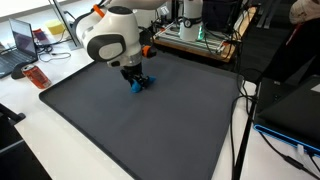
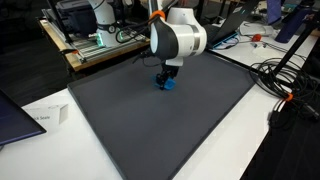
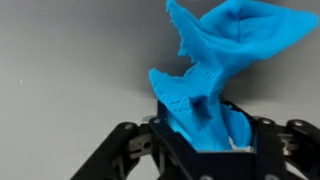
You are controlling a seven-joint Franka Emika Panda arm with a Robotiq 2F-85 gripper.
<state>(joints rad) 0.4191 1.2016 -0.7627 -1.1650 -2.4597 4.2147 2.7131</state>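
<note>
One blue cloth, probably light and limp, sits crumpled on the mat; its raised fold, the likeliest hold, lies between the gripper's jaws, pinched or not, unclear.

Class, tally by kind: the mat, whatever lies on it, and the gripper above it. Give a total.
mat: 1
blue thing: 1
gripper: 1
Total: 3
</note>
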